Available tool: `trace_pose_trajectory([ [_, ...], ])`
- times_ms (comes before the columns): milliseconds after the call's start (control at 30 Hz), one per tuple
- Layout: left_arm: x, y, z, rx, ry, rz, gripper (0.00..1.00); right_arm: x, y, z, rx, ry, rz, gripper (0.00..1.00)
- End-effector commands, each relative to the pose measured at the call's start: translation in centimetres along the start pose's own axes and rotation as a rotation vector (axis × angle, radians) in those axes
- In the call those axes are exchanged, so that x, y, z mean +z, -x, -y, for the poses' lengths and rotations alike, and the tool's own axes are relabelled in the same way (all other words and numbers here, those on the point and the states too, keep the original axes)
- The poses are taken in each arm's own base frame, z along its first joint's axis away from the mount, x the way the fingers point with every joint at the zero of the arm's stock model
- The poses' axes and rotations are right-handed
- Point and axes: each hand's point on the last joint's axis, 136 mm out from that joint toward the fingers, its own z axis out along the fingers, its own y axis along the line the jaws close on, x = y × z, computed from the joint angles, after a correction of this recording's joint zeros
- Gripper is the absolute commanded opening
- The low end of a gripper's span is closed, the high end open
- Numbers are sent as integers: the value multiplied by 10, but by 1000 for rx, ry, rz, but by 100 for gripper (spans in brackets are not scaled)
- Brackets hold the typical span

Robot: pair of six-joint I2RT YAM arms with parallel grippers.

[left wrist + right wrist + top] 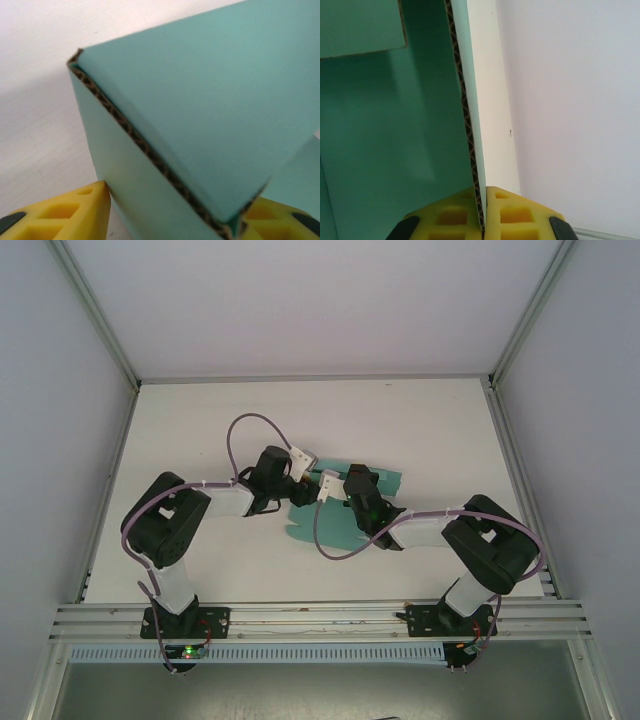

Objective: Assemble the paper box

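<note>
**A:** How far along is the paper box?

**B:** Partly folded, I judge. The teal paper box (392, 480) lies near the middle of the white worktop (200, 420), well away from every edge, between my two arms. From above, part of it lies flat, with a notched flap pointing toward the near edge. At my wrists some card stands up: a folded corner showing its corrugated edge, and an upright wall beside a flat panel.

**A:** What are your fingers doing?

**B:** My right fingers (512, 212) are pressed together on the upright wall's edge, pinching it. My left fingers (75, 212) stand apart on either side of the folded corner. One tip touches the card, but I cannot tell whether they grip it.

**A:** What is left?

**B:** Going by the flat flap, the remaining walls need raising and tucking. There is no closed box shape yet.

**A:** Anything inside?

**B:** Nothing lies on the panels I can see. My arms hide much of it.
</note>
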Motion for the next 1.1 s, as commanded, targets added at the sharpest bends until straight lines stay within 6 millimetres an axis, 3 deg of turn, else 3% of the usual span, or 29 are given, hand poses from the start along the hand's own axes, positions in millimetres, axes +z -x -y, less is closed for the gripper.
trace_pose_trajectory([
  [0,8,12,-12,11,61,43,46,-6,22,-27,36,116,89,0],
  [167,6,28,-27,-10,182,114,31,-8,20,-34,43,144,66,0],
  [333,-5,30,-40,-13,316,154,29,-8,11,-30,71,130,11,0],
  [433,-13,30,-46,-35,362,196,23,-9,7,-32,75,147,-7,0],
  [800,-17,42,-53,-115,416,239,9,4,8,-24,84,186,-47,0],
  [933,-12,47,-46,-124,367,243,9,13,7,-24,90,203,-71,0],
  [1067,-6,42,-24,-60,243,203,10,19,2,-18,99,201,-81,4],
])
